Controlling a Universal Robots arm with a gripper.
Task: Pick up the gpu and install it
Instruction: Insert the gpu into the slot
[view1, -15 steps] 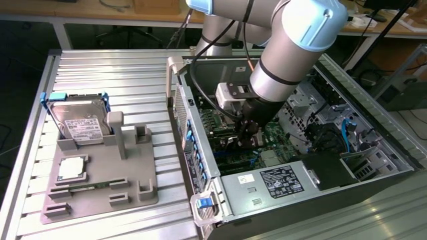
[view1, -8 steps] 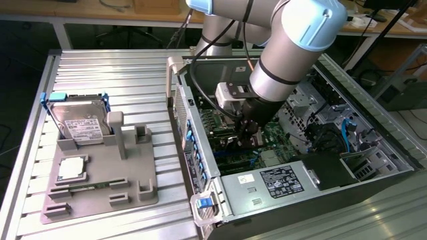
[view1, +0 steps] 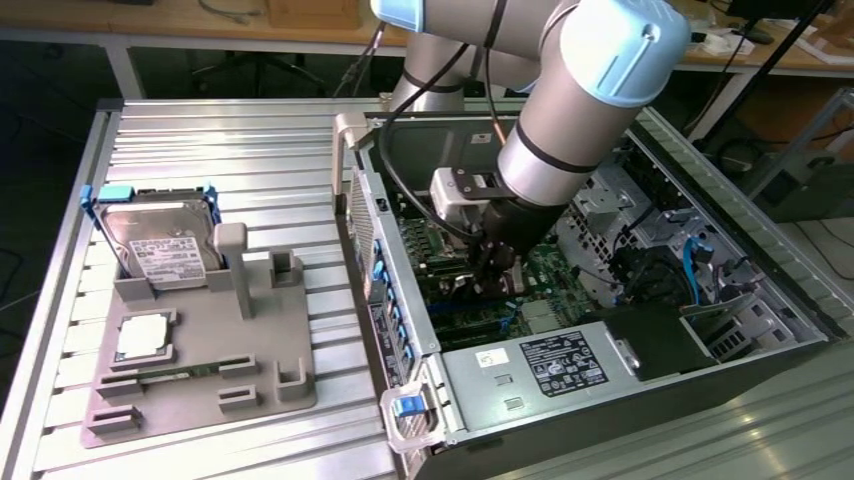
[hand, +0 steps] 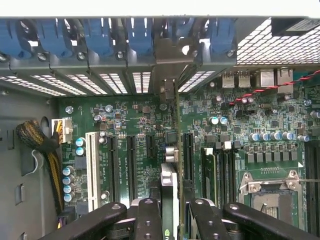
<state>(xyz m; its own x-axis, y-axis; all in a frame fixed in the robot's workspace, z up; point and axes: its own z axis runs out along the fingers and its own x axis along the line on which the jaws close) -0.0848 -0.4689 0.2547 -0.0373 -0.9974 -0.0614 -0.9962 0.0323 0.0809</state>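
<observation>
The tool (hand: 169, 212) sits inside the open case (view1: 400, 290), its fingers (hand: 147, 220) half closed on the gpu (hand: 169, 187). The card stands on edge over the motherboard (hand: 135, 120), its bracket (hand: 167, 67) against the rear slots. A hard drive (view1: 163, 250) rests in the holder on the desk (view1: 214, 140).

surface: ribbed metal table (view1: 240, 150) | on it: grey parts tray (view1: 200, 375), open computer case (view1: 747, 300)

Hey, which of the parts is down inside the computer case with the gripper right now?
The gpu, held edge-on between the gripper fingers over the motherboard slots; the hard drive sits out on the grey holder.
</observation>
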